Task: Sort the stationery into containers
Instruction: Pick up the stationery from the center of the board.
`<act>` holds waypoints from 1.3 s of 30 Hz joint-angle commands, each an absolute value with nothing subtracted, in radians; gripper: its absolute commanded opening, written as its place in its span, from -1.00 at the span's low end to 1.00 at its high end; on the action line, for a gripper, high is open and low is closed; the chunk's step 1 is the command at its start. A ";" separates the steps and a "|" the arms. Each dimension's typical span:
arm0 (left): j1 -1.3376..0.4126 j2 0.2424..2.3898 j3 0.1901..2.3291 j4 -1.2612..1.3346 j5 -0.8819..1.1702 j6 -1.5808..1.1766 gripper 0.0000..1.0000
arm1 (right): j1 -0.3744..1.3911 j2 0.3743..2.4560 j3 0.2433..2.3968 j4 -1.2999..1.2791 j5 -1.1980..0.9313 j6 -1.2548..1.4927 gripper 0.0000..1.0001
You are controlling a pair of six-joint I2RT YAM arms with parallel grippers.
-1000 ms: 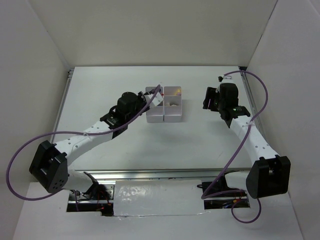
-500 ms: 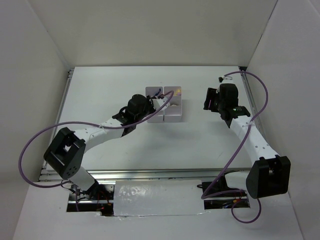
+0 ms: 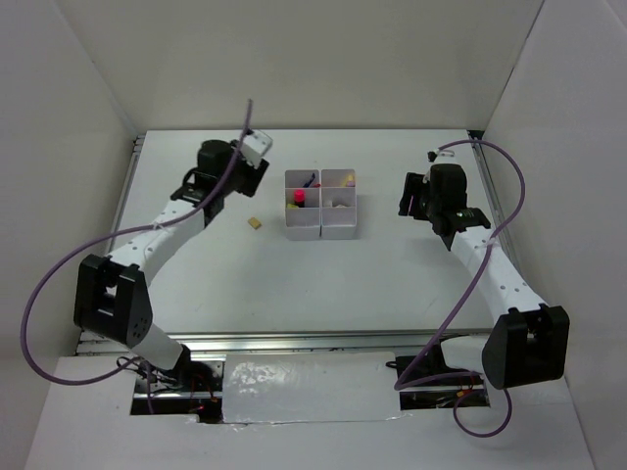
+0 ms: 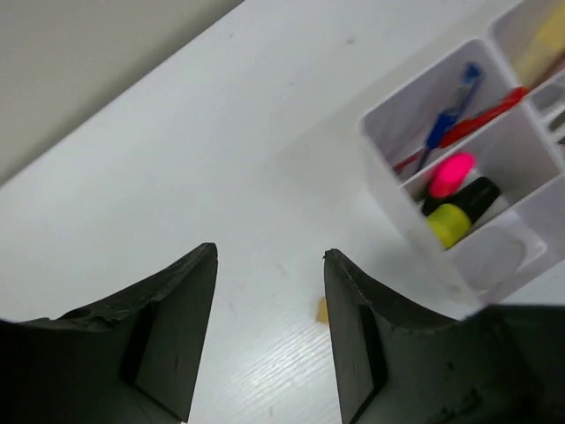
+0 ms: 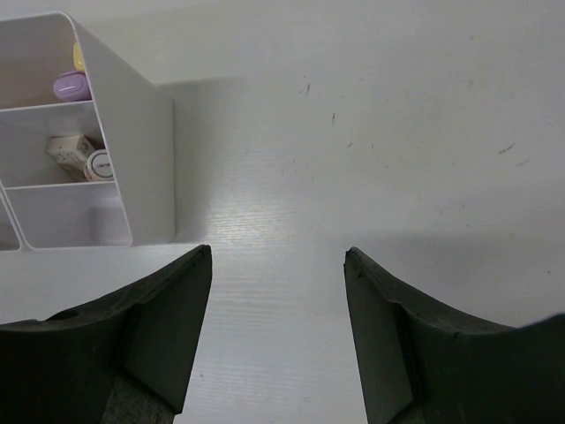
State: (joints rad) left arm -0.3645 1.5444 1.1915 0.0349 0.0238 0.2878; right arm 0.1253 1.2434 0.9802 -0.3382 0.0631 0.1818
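Left gripper [image 4: 269,258], open and empty, has moved away from the white containers [image 3: 321,231] where highlighters [image 4: 459,196] now lie, so the tan eraser [image 3: 256,223] on the tabletop [image 3: 294,284] seems next.

A white table [image 3: 294,284] between plain white walls [image 3: 313,59], soft even light.
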 commanded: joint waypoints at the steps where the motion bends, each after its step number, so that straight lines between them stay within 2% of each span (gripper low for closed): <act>1: -0.192 1.554 1.238 -0.142 0.268 0.123 0.29 | 0.118 1.201 0.980 -0.344 0.048 0.170 0.38; 5: -0.097 1.624 1.264 -0.213 0.477 0.150 0.25 | 0.117 1.198 0.968 -0.341 0.038 0.163 0.39; 7: -0.103 1.690 1.298 -0.273 0.505 0.196 0.24 | 0.117 1.203 0.963 -0.339 0.031 0.161 0.40; 12: -0.130 1.798 1.339 -0.290 0.453 0.196 0.25 | 0.115 1.223 0.973 -0.348 0.021 0.167 0.40; 16: -0.147 1.891 1.376 -0.296 0.387 0.172 0.39 | 0.112 1.226 0.973 -0.351 0.020 0.167 0.40; 23: -0.189 1.944 1.378 -0.299 0.281 0.190 0.44 | 0.106 1.227 0.968 -0.356 0.025 0.161 0.40; 31: -0.210 1.982 1.384 -0.308 0.270 0.212 0.41 | 0.103 1.235 0.973 -0.359 0.018 0.166 0.41; 39: -0.219 2.009 1.375 -0.310 0.219 0.230 0.28 | 0.101 1.230 0.969 -0.359 0.021 0.164 0.41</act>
State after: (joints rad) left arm -0.2150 1.9930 1.3514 -0.3046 0.2420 0.2104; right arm 0.1066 1.2343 0.9722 -0.3538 0.0216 0.1734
